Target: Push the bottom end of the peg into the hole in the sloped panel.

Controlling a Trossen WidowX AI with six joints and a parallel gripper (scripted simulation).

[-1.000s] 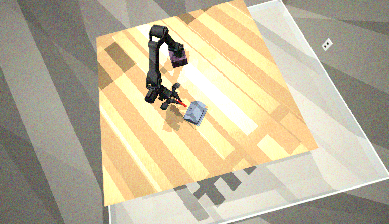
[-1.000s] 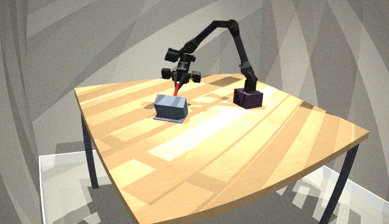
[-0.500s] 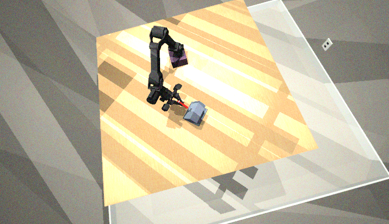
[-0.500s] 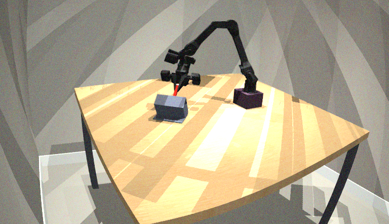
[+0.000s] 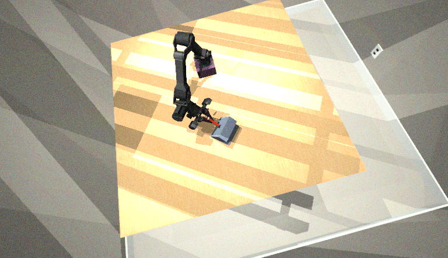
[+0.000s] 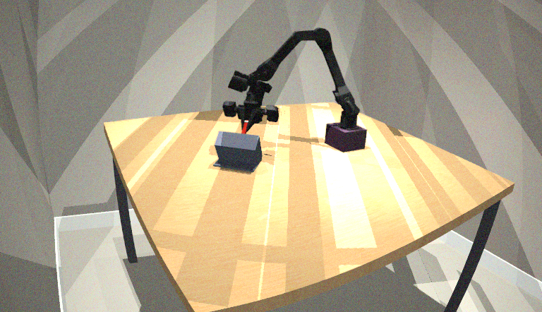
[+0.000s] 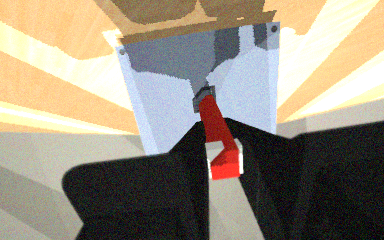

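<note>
Peg (image 7: 216, 125) gripped in the gripper (image 7: 224, 150), jaws clenched on its upper end, so the lower end sticks out free ahead of the fingers toward the sloped panel (image 7: 160, 105). Held near the top, probably to leave the full shaft free to enter the hole before the fingers reach the panel face.

In the wrist view the peg's far tip sits right at the hole (image 7: 203, 95), either touching the rim or just inside; depth cannot be told. Peg axis looks roughly lined up with the hole direction, tilted down toward the panel face, which fits a straight push along the hole. Judgement: insertion at its start, not seated, release not due yet.

Peg look: red, long, slim, flat-sided, with a squarish cross-section; the end face near the camera is bright red with pale edging next to the finger pads. Hole is small, dark, with an angular outline, so the flats need to match; from here they seem close but too small to confirm.

From outside, the gripper (image 6: 248, 117) hangs just above the panel's top edge, peg (image 6: 244, 128) slanting down into the panel (image 6: 237, 150). Panel is a grey-blue wedge on the wooden table (image 6: 359, 220), well apart from the arm's dark purple base block (image 6: 345, 138).
</note>
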